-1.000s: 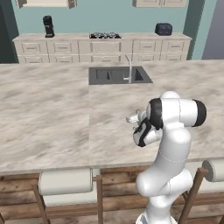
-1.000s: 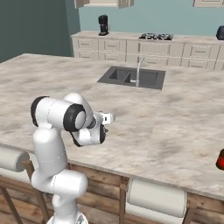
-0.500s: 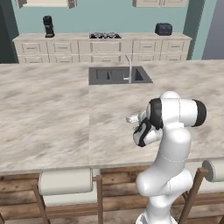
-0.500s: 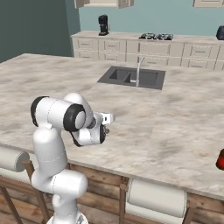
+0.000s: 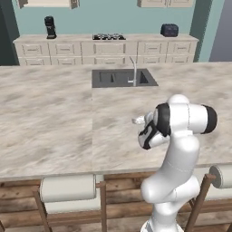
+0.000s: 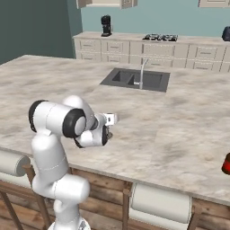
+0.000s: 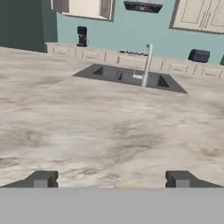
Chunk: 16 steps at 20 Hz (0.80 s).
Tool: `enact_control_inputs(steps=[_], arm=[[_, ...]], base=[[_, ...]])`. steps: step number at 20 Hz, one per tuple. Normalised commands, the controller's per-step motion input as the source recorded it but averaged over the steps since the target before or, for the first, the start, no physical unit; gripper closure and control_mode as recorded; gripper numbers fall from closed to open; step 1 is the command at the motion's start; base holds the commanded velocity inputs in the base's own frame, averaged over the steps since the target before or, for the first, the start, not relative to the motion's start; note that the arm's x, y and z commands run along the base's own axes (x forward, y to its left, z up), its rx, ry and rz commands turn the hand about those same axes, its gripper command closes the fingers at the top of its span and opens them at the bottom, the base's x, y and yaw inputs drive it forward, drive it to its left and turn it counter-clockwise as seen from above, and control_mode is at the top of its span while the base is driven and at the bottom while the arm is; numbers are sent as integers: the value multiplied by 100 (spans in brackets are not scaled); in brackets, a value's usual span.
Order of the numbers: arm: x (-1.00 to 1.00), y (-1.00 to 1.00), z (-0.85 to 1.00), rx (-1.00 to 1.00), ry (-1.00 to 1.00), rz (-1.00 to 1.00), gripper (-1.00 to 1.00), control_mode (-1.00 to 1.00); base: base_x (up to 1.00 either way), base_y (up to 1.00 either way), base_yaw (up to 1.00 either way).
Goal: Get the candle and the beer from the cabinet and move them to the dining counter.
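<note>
Beer (image 6: pixel 227 163) on dining counter (image 6: pixel 188 130), well apart from jaws

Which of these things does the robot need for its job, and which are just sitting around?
For the job: dining counter; gripper, open above it; wall cabinet; red thing at the picture's edge, maybe the beer, too cut off to tell.

Just around: sink; faucet; coffee machine; toaster; stool.
</note>
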Motion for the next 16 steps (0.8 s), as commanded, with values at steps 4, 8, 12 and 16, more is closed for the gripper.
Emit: enact_control_inputs(steps=[4,8,12,16], arm=[[-1,0,64,0,9,-8,-100,-100],[-14,0,73,0,20,-9,-100,-100],[-38,0,73,-2,26,-10,-100,-100],[-41,0,65,-3,25,-10,-100,-100]], base=[[0,0,0],[0,0,0],[0,0,0],[0,0,0]])
